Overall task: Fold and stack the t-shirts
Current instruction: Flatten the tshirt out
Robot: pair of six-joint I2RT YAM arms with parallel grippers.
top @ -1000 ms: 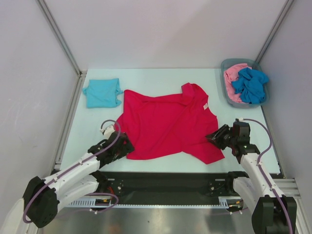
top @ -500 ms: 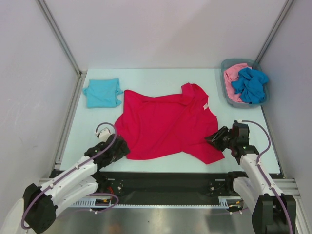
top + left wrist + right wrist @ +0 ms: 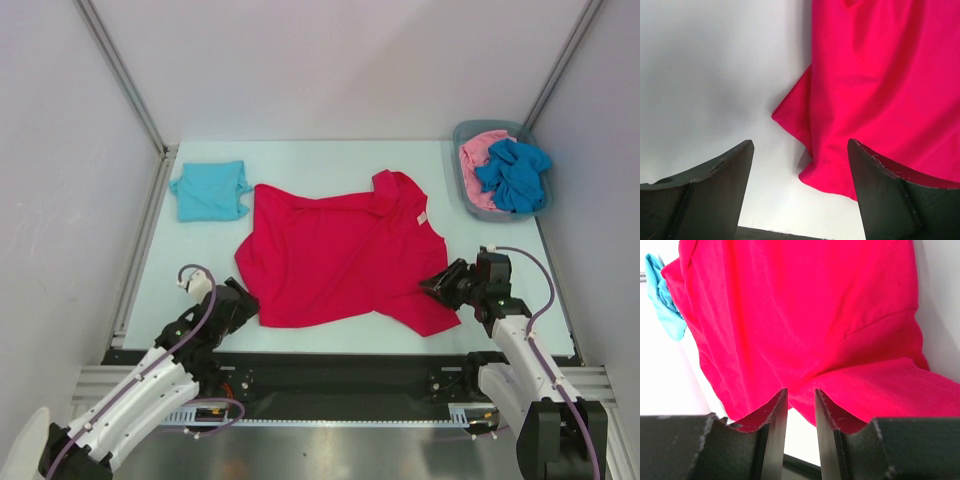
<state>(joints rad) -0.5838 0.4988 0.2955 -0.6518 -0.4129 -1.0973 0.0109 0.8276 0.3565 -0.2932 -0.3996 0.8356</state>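
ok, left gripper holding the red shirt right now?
No. In the left wrist view the left gripper is open over bare table, and the red shirt's edge lies just past its fingers, ungripped.

We see soft, matt cloth in the red t-shirt [image 3: 340, 255], and a smooth, pale, matt table [image 3: 300, 160] beneath.

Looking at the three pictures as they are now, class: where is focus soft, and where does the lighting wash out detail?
Top view: evenly lit, sharp, faint shadows under the red t-shirt. Left wrist view: the fingers close to the lens look soft; the table is a featureless grey-white. Right wrist view: the table is blown out white; the teal t-shirt is slightly blurred.
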